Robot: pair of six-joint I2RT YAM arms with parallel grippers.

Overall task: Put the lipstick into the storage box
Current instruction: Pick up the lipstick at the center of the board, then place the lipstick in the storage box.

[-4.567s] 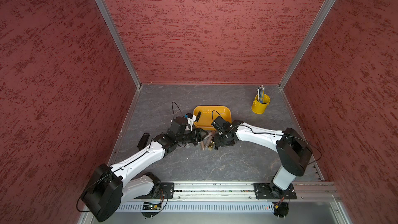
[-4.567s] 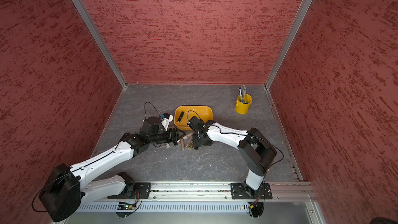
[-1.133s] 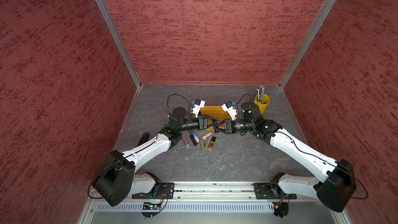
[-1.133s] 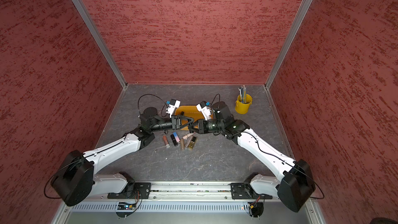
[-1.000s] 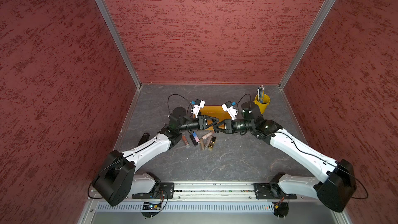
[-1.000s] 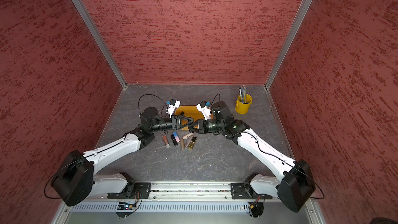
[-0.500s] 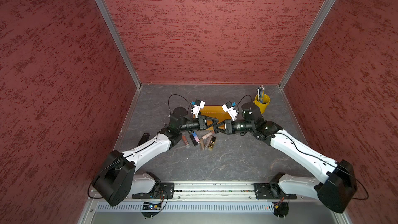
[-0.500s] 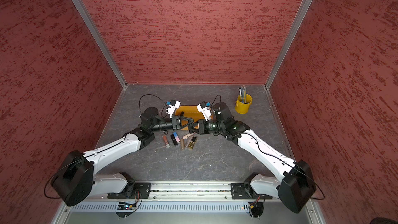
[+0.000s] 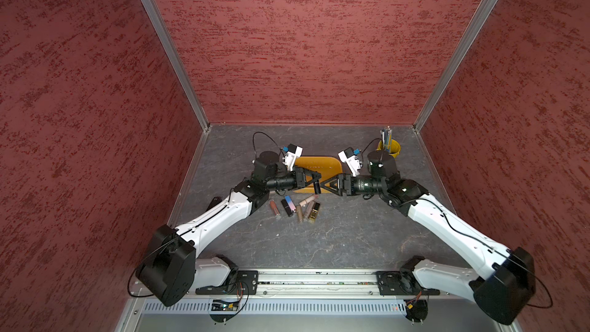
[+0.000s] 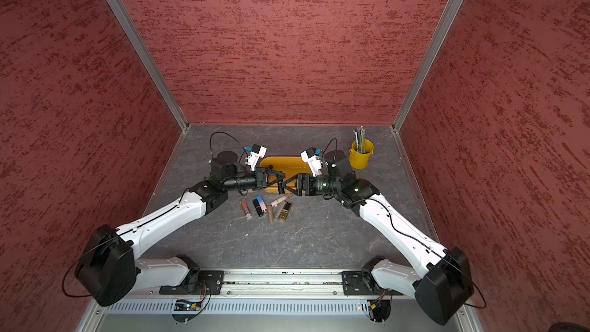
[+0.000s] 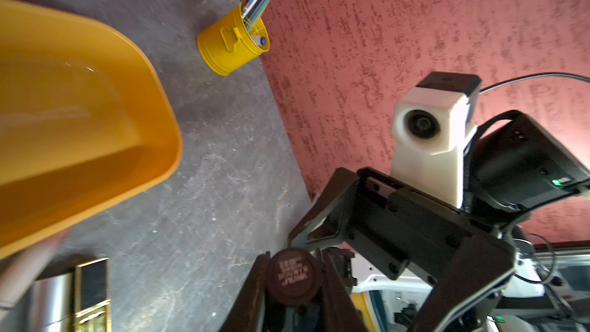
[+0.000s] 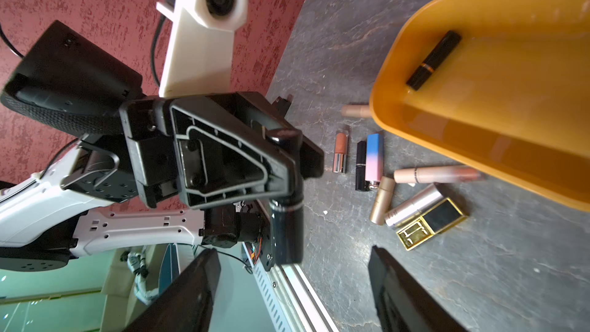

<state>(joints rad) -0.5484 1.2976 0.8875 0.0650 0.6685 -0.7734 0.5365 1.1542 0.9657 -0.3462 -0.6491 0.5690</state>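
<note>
In both top views the left gripper (image 9: 316, 178) is clenched on the lipstick (image 9: 316, 187), which hangs upright in the air at about the near rim of the box (image 9: 316, 164). We cannot tell how far over the rim it stands. The right gripper (image 9: 324, 185) faces it tip to tip, just beside the lipstick. On the grey, stone-veined counter (image 9: 319, 234), loose tubes (image 9: 297, 207) lie just near of the box, and a pen cup (image 9: 389, 150) stands far right. We judge that a release here could land the lipstick on the flared rim and tip it out among the others.

In the left wrist view we see the lipstick's (image 11: 293, 277) round, dark end cap, with lettering, pinched between two fingers. The box (image 11: 95, 106) is glossy mustard plastic with rounded corners and sloping walls. A smooth cylinder would roll freely there, so a drop from height may send it skittering.

In the right wrist view the right gripper's fingers (image 12: 191, 289) stand wide apart, released, holding nothing. The lipstick's glossy black barrel, with a thin metal band, is gripped only near its upper end, so it could pivot or slip. The open fingers are close to its free end, and a careless pull-back could knock it loose. A black tube (image 12: 434, 60) already lies inside the box.
</note>
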